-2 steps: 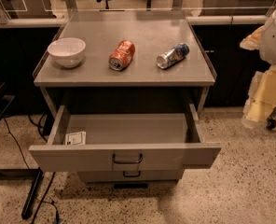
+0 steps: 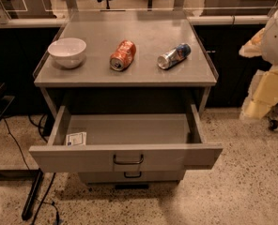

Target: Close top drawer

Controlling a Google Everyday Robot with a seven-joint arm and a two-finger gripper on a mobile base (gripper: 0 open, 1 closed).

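Observation:
The top drawer (image 2: 125,157) of the grey metal cabinet stands pulled far out, with its wide front panel towards me and a dark wire handle (image 2: 128,161) at centre. A small white card (image 2: 76,138) lies in its left front corner; otherwise its inside is bare. Under it shows a narrower drawer front (image 2: 132,176) with a smaller handle. My gripper (image 2: 260,95), cream-coloured under the white arm (image 2: 277,29), hangs at the right edge of the view, off to the right of the cabinet and apart from the drawer.
On the cabinet top (image 2: 143,69) stand a white bowl (image 2: 67,51), an orange can (image 2: 123,55) on its side and a blue-silver can (image 2: 174,56) on its side. Dark cupboards run behind. Black cables and a stand leg (image 2: 33,198) lie on the speckled floor at left.

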